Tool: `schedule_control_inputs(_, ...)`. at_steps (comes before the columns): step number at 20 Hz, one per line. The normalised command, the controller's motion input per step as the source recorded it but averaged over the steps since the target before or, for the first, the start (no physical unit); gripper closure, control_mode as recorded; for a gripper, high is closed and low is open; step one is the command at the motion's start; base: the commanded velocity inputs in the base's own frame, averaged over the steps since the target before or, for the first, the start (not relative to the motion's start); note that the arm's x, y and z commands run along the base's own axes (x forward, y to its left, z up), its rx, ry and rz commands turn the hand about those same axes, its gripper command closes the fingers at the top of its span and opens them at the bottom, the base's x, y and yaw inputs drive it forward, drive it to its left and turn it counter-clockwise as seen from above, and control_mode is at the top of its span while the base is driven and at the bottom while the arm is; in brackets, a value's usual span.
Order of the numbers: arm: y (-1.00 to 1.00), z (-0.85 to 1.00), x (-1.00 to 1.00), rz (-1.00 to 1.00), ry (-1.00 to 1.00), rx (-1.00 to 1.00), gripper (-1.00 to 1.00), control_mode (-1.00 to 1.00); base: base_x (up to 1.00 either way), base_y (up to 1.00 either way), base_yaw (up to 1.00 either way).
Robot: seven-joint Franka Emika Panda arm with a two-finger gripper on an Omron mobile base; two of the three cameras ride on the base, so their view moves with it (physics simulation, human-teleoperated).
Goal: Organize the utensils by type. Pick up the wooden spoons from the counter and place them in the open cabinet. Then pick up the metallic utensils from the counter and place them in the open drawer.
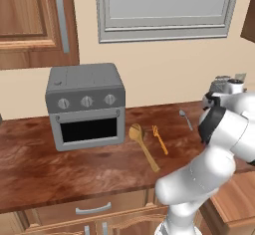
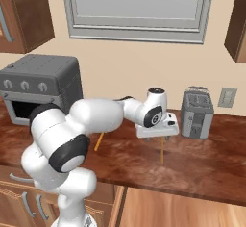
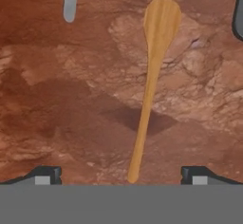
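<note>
From the left base view, the wooden spoon (image 1: 143, 146) lies flat on the dark reddish tabletop (image 1: 60, 169), right of the toaster oven (image 1: 85, 105), with the orange fork (image 1: 159, 138) just beside it on the right and a small grey spoon (image 1: 186, 119) farther right. In the right base view the gripper (image 2: 154, 137) hangs over the tabletop, left of a grey toaster (image 2: 197, 112). In the hand view the jaws stand wide open and empty, and a wooden spatula lies between the two fingertips (image 3: 45, 174), apart from both
</note>
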Motion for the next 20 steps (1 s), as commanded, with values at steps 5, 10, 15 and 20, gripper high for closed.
schedule_control_inputs(5,-0.02,-0.17,0.36,0.04,0.04,0.00,-1.00,-1.00,0.00,0.00,0.00)
schedule_control_inputs(10,-0.08,-0.27,0.28,0.00,0.05,0.00,-1.00,-1.00,0.00,0.00,0.00)
schedule_control_inputs(15,-0.28,-0.33,0.14,0.00,0.01,0.03,-1.00,-1.00,0.00,0.00,0.00)
schedule_control_inputs(20,-0.29,-0.26,0.13,0.00,0.00,0.04,-1.00,-1.00,0.00,0.00,0.00)
